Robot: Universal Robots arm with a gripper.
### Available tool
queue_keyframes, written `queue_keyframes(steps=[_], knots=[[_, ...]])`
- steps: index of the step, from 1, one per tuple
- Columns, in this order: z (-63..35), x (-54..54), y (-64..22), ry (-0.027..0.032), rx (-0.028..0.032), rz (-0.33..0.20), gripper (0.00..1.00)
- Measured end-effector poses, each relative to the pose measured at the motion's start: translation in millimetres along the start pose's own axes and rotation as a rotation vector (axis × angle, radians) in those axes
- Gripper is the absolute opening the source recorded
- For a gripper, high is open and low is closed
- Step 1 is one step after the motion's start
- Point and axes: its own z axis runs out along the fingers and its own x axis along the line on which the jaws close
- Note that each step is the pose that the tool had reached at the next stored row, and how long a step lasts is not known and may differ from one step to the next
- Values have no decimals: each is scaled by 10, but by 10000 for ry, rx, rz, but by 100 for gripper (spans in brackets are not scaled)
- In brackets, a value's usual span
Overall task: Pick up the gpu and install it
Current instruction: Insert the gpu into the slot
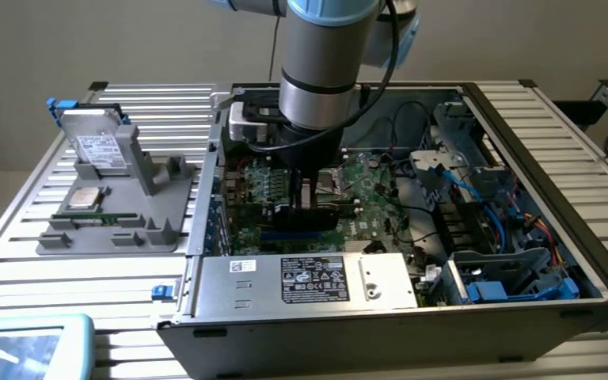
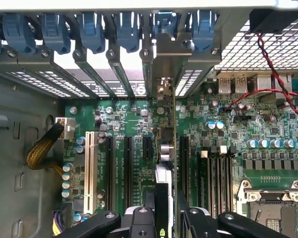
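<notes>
Pinching the gpu [image 2: 162, 188] between its two black fingers [image 2: 139, 220], the end effector [image 2: 165, 210] is hanging inside the open computer case [image 1: 537, 309], low over the motherboard [image 2: 134, 124]. The card is standing on edge, so the wrist view is showing it as a thin strip running from between the fingers toward the rear wall of the case. Its silver end bracket [image 2: 173, 52] is sitting up against the row of rear slot openings, just beside the blue retaining clips [image 2: 89, 29]. The card is lining up with the black expansion slots [image 2: 126, 163], with a white slot [image 2: 89, 163] lying farther off to one side and the processor socket [image 2: 270, 208] lying off to the other. Whether its lower edge is sitting in a slot I cannot tell.

In the exterior view the grey arm [image 1: 320, 71] is coming down from the top, and the end effector [image 1: 309, 194] is holding the gpu [image 1: 302, 215] as a dark block near the middle of the board, just behind the silver power supply [image 1: 315, 279] with its black label.

On the slatted tabletop [image 1: 29, 261], toward the exterior view's left and well apart from the case, a grey fixture [image 1: 161, 226] is carrying a hard drive [image 1: 98, 146] standing upright, a processor chip [image 1: 85, 198] lying flat, and a narrow green memory stick [image 1: 93, 214] just in front of the chip.
</notes>
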Motion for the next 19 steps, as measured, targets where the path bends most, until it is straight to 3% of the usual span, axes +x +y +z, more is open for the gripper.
queue_keyframes(steps=[19], knots=[[30, 8, -7, -1, -28, -8, 27]])
